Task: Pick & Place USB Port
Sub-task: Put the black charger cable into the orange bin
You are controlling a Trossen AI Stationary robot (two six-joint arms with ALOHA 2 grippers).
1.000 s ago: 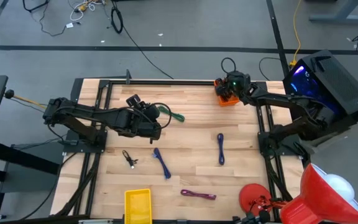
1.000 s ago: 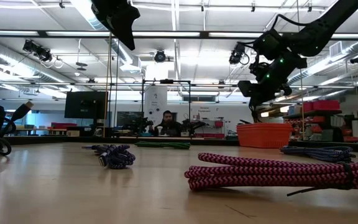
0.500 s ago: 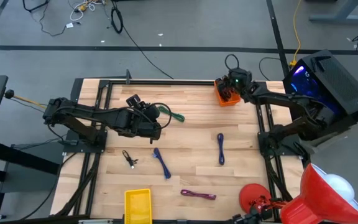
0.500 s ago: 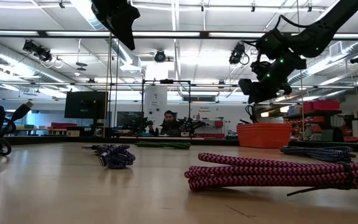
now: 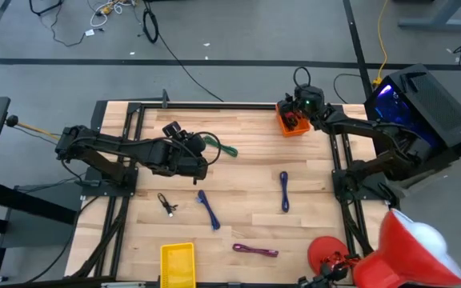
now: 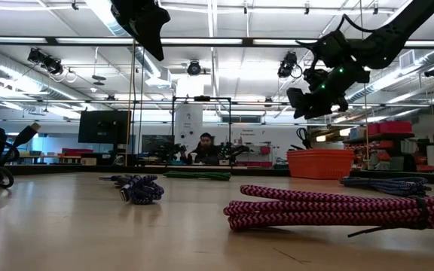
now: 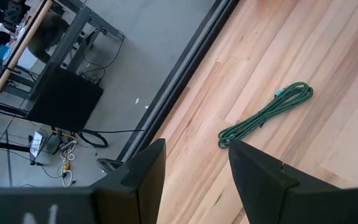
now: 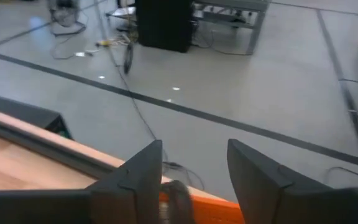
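Note:
Several bundled USB cables lie flat on the wooden table: a green one (image 5: 221, 147), a black one (image 5: 166, 204), two blue ones (image 5: 207, 208) (image 5: 284, 190) and a magenta one (image 5: 254, 250). My right gripper (image 8: 194, 149) hangs open over the orange bin (image 5: 292, 122) at the far right, with nothing between its fingers. A dark cable lies inside that bin (image 8: 216, 208). My left gripper (image 7: 194, 149) is open and raised just short of the green cable (image 7: 266, 115), touching nothing.
A yellow bin (image 5: 177, 262) sits at the near edge. Black frame rails run along the table's left (image 5: 122, 200), right (image 5: 344, 200) and far sides. A red lamp (image 5: 410, 252) stands on the table at the near right corner. Bare wood lies between the cables.
My right gripper has tipped its fingers upward above the orange bin while staying over it. My left arm has kept still, and no cable on the table has moved.

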